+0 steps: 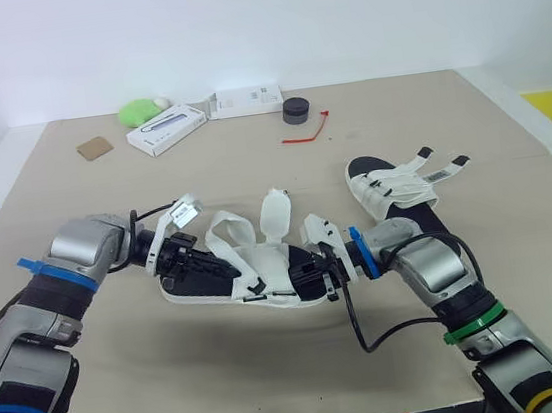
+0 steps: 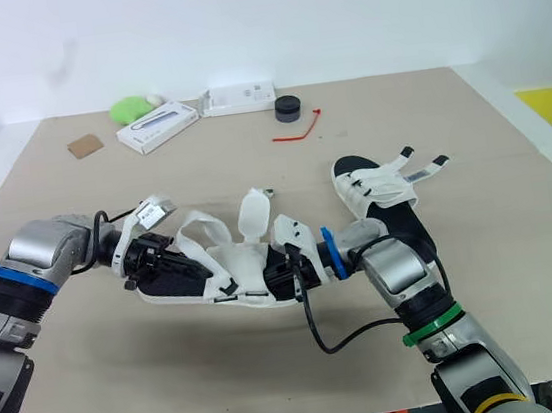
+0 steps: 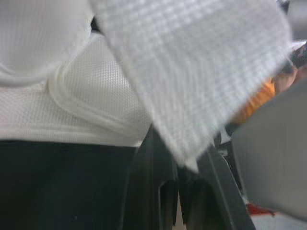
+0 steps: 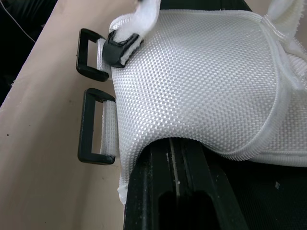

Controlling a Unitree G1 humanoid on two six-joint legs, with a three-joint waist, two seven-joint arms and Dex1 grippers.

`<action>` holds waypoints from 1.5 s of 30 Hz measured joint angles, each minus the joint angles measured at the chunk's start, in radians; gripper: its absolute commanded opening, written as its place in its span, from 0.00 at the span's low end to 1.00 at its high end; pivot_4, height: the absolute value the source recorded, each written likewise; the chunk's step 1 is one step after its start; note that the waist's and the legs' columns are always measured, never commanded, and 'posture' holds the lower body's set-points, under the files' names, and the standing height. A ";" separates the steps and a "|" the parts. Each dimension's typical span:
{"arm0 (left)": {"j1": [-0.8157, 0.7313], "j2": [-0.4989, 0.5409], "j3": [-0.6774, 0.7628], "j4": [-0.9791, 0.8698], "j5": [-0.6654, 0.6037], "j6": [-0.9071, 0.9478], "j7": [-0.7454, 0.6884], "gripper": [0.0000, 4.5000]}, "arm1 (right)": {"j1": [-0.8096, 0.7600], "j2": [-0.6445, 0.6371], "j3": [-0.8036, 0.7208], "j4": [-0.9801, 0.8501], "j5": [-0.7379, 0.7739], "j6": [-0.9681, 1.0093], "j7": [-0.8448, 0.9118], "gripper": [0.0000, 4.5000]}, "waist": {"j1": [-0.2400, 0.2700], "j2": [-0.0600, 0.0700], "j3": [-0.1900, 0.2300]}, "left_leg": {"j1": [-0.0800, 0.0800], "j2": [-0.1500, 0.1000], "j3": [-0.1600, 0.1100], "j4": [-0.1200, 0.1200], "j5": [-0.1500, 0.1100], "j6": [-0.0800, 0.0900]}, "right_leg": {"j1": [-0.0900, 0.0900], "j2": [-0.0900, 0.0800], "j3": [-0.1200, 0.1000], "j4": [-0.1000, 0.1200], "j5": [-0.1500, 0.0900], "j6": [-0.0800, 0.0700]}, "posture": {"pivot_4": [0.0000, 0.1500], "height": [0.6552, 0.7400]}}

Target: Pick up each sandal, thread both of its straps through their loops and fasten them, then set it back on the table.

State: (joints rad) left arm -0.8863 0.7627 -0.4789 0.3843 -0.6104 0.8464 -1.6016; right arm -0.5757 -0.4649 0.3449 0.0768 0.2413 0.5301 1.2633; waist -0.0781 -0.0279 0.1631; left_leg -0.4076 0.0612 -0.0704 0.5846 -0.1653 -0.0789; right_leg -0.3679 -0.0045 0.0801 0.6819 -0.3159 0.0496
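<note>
In the left eye view, the white sandal (image 1: 264, 268), straps loose, lay between both grippers near the worktop's (image 1: 176, 380) middle. The left gripper (image 1: 195, 265) clamped a strap's tip and the right gripper (image 1: 313, 274) one end of the sandal. A second sandal (image 1: 395, 192) lay toward the right edge.

In the left wrist view, narrow fingers (image 3: 160, 191) sat under white mesh.

In the right wrist view, two black loops (image 4: 93, 127) stuck out from the upper's edge.

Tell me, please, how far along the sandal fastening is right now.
Nothing looks finished yet. In hand: the near sandal sits between the left end effector and the right end effector, with its straps standing open and its two black loops empty. Left to do: threading and fastening those, then the far sandal, whose straps splay loose on the table.
</note>
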 measured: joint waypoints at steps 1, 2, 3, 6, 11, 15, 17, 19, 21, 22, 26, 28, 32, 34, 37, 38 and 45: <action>-0.009 0.000 -0.012 0.005 -0.002 -0.008 0.000 0.03 | 0.001 0.000 0.000 -0.001 0.000 0.000 -0.001 0.00 | 0.000 0.000 0.000 | 0.000 0.000 0.000 0.000 0.000 0.000 | 0.000 0.000 0.000 0.000 0.000 0.000 | 1.00 1.00; -0.024 -0.002 -0.025 0.016 -0.007 -0.016 0.000 0.03 | 0.001 0.000 0.000 -0.003 0.000 0.001 -0.002 0.00 | 0.000 0.000 0.000 | 0.000 0.000 0.000 0.000 0.000 0.000 | 0.000 0.000 0.000 0.000 0.000 0.000 | 1.00 1.00; -0.038 -0.006 -0.031 0.027 -0.009 -0.019 -0.001 0.03 | 0.002 0.000 0.000 -0.004 0.000 0.001 -0.002 0.00 | 0.000 0.000 0.000 | 0.000 0.000 0.000 0.000 0.000 0.000 | 0.000 0.000 0.000 0.000 0.000 0.000 | 1.00 1.00; -0.066 -0.038 -0.036 0.065 -0.014 -0.019 -0.002 0.03 | 0.003 0.000 0.000 -0.006 0.002 0.005 -0.003 0.00 | 0.000 0.000 0.000 | 0.000 0.000 0.000 0.000 0.000 0.001 | 0.000 0.000 0.000 0.000 0.000 0.000 | 1.00 1.00; -0.129 -0.097 -0.033 0.139 -0.037 0.033 -0.002 0.03 | 0.005 0.000 -0.001 -0.008 0.009 0.006 -0.007 0.00 | -0.001 0.000 0.000 | 0.000 0.000 0.000 0.000 -0.001 0.002 | -0.001 0.001 0.000 0.000 -0.001 0.000 | 1.00 1.00; -0.155 -0.077 -0.041 0.148 -0.053 0.048 -0.002 0.03 | 0.009 0.000 -0.001 -0.014 0.011 0.007 -0.007 0.00 | -0.001 0.000 0.000 | 0.000 0.000 0.000 0.000 -0.003 0.004 | -0.001 0.001 0.000 0.000 -0.002 -0.001 | 1.00 1.00; -0.154 -0.062 -0.064 0.148 -0.056 0.047 -0.002 0.03 | 0.010 0.000 -0.001 -0.015 0.011 0.008 -0.006 0.00 | -0.001 0.000 0.000 | 0.000 0.000 0.000 0.000 -0.003 0.005 | -0.001 0.001 0.000 0.000 -0.002 -0.001 | 1.00 1.00; -0.153 -0.059 -0.074 0.147 -0.058 0.046 -0.002 0.03 | 0.009 0.000 -0.001 -0.015 0.011 0.008 -0.007 0.00 | -0.001 0.000 0.000 | 0.000 0.000 0.000 0.000 -0.003 0.005 | 0.000 0.001 0.000 0.000 -0.002 -0.001 | 1.00 1.00; -0.149 -0.056 -0.075 0.143 -0.066 0.045 -0.002 0.03 | 0.009 0.000 -0.001 -0.015 0.011 0.009 -0.009 0.00 | -0.001 0.000 0.000 | 0.000 0.000 0.000 0.000 -0.003 0.005 | -0.001 0.001 0.000 0.000 -0.002 -0.001 | 1.00 1.00; -0.144 -0.051 -0.076 0.136 -0.070 0.046 -0.002 0.03 | 0.009 0.000 -0.001 -0.015 0.011 0.009 -0.009 0.00 | -0.001 0.000 0.000 | 0.000 0.000 0.000 0.000 -0.003 0.005 | -0.001 0.001 0.000 0.000 -0.002 -0.001 | 1.00 1.00; -0.124 -0.018 -0.108 0.102 -0.083 0.047 -0.002 0.22 | 0.009 0.000 -0.001 -0.016 0.011 0.010 -0.009 0.00 | -0.001 0.000 0.000 | 0.000 0.001 0.000 0.000 -0.003 0.005 | 0.000 0.001 0.000 0.001 -0.002 -0.001 | 1.00 1.00; -0.123 0.002 -0.119 0.099 -0.094 0.048 -0.002 0.42 | 0.009 0.000 0.000 -0.016 0.011 0.010 -0.009 0.00 | -0.001 0.000 0.000 | 0.000 0.001 0.000 0.000 -0.003 0.005 | -0.001 0.001 0.000 0.001 -0.002 -0.001 | 1.00 1.00; -0.124 0.020 -0.127 0.098 -0.101 0.039 -0.002 0.86 | 0.009 -0.001 -0.001 -0.016 0.011 0.011 -0.009 0.00 | 0.000 0.000 0.000 | 0.000 0.001 0.000 0.001 -0.003 0.005 | 0.000 0.001 0.000 0.001 -0.002 -0.001 | 1.00 1.00; -0.124 0.020 -0.133 0.098 -0.099 0.031 -0.003 0.97 | 0.009 -0.001 0.000 -0.016 0.011 0.011 -0.009 0.00 | 0.000 0.000 0.000 | 0.000 0.001 0.000 0.001 -0.003 0.005 | 0.000 0.001 0.000 0.001 -0.002 -0.001 | 1.00 1.00; -0.120 0.005 -0.113 0.095 -0.108 0.075 -0.003 0.97 | 0.009 0.000 -0.001 -0.015 0.011 0.011 -0.009 0.00 | 0.000 0.000 0.000 | 0.000 0.001 0.000 0.001 -0.003 0.005 | 0.000 0.001 0.000 0.001 -0.002 -0.001 | 1.00 1.00; -0.118 0.001 -0.109 0.090 -0.115 0.089 -0.003 0.97 | 0.009 0.000 0.000 -0.015 0.011 0.011 -0.009 0.00 | 0.000 0.000 0.000 | 0.000 0.001 0.000 0.001 -0.003 0.005 | 0.000 0.001 0.000 0.001 -0.002 -0.001 | 1.00 1.00; -0.036 -0.097 0.057 -0.004 -0.177 0.281 0.071 0.97 | 0.009 0.001 -0.001 -0.014 0.011 0.011 -0.012 0.00 | -0.001 0.000 0.000 | 0.000 0.001 0.000 0.002 -0.003 0.005 | 0.000 0.001 0.000 0.002 -0.002 -0.001 | 1.00 1.00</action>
State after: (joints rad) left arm -0.9227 0.6662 -0.4223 0.3798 -0.7871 1.1277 -1.5308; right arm -0.5671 -0.4642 0.3444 0.0629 0.2526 0.5408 1.2510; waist -0.0788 -0.0277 0.1631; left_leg -0.4077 0.0621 -0.0705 0.5863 -0.1679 -0.0743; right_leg -0.3682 -0.0031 0.0800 0.6837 -0.3182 0.0484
